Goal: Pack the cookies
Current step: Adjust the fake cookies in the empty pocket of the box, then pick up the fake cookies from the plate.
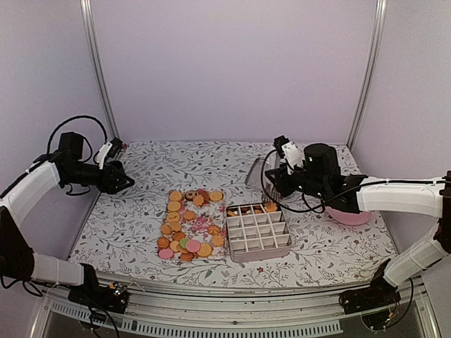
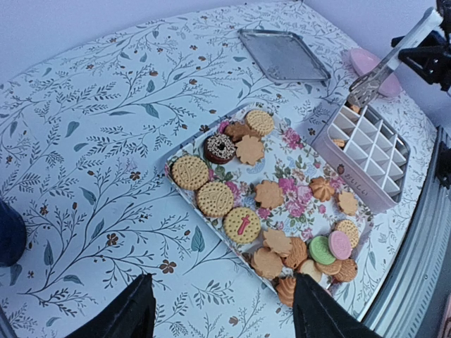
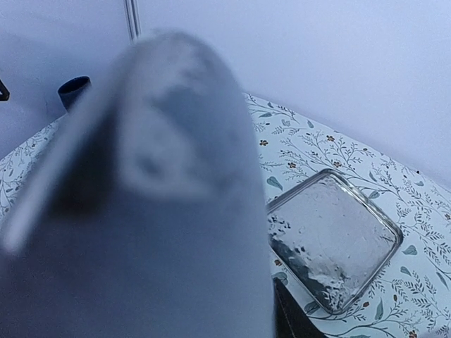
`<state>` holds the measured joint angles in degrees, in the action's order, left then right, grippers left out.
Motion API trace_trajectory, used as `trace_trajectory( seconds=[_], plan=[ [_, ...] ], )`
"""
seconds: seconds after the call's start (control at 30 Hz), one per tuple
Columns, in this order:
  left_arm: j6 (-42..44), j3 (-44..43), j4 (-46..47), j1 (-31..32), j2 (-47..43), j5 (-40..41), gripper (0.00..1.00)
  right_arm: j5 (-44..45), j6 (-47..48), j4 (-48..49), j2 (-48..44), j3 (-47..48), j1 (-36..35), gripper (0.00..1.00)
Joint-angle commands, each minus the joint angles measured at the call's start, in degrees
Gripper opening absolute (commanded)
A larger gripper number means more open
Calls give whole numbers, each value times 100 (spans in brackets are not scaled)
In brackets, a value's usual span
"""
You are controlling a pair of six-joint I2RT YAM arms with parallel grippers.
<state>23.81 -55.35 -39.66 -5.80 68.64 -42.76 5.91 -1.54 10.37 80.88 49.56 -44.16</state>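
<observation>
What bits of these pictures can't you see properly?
Right wrist view: blurry grey tongs right at the lens hide much of the left and centre.
Top view: the right arm covers most of the pink plate.
Top view: cookies inside the divided box are too small to count.

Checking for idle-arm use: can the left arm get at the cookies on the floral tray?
Probably yes: the left gripper hovers beside the floral tray, jaws open, with bare table between it and the cookies; the tongs are over the divided box.
</observation>
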Motion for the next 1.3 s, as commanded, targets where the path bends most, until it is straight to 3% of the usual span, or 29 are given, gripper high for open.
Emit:
trace_trajectory(
  seconds=[0.0,0.4,0.6,0.9,1.27],
  plan=[
    [53,-46,90,-22,-44,25,68,98,-174,141,142,-6,27,33],
    [1,-85,90,-26,18,-15,67,510,85,39,-290,300,-202,31],
    [-17,-125,90,-26,3,29,67,-46,-37,115,-240,778,-557,32],
    [-17,-100,90,-23,-16,22,68,-498,-345,464,939,1479,-1490,36],
    [9,-63,90,-26,-37,18,67,-1059,-472,692,2197,2329,-2147,39]
  ],
)
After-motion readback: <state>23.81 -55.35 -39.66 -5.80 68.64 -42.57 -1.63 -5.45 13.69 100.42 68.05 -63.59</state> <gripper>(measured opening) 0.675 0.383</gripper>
